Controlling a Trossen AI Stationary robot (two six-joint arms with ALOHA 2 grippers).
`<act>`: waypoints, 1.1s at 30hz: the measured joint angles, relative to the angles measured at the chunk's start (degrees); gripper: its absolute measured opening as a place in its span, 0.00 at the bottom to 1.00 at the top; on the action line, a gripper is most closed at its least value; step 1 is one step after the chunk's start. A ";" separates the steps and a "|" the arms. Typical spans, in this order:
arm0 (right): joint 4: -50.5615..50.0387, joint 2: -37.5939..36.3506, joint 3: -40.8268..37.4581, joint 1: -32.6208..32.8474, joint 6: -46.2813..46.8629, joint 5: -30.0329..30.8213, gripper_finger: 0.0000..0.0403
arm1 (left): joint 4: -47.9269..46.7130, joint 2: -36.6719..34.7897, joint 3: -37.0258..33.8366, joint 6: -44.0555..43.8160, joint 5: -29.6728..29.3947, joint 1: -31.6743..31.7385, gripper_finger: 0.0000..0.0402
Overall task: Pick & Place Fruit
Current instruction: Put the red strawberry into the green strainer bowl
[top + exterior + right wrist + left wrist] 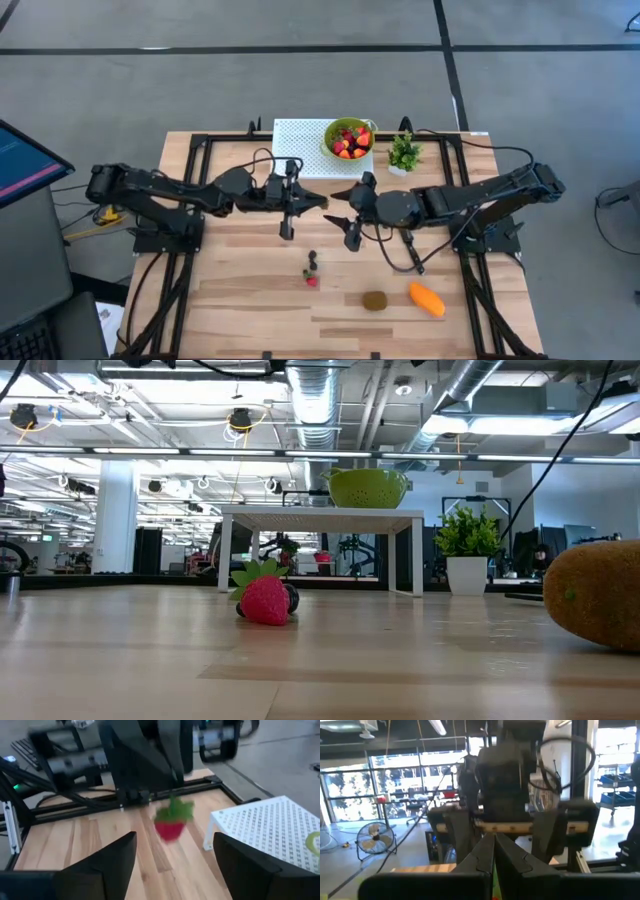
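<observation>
bowl [348, 139] on rack [300, 147], plant [404, 152] to its right | we see kiwi [375, 300] left of mango [427, 298], strawberry [312, 279] further left

A small green potted plant [404, 153] in a white pot stands near the far edge of the wooden table [240, 300], just beside a white perforated stand [298, 146]. A green colander [337, 150] sits on that stand at its plant-side end. In the low view the stand [318, 515] reads as a little white table with the colander [368, 487] on top and the plant [468, 550] next to it. A monitor [22, 160] shows at the left edge, off the table.
</observation>
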 joint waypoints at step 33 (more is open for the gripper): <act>5.77 3.72 0.00 -3.19 -4.66 -1.36 0.40 | 8.34 3.51 0.03 2.57 0.95 1.22 0.00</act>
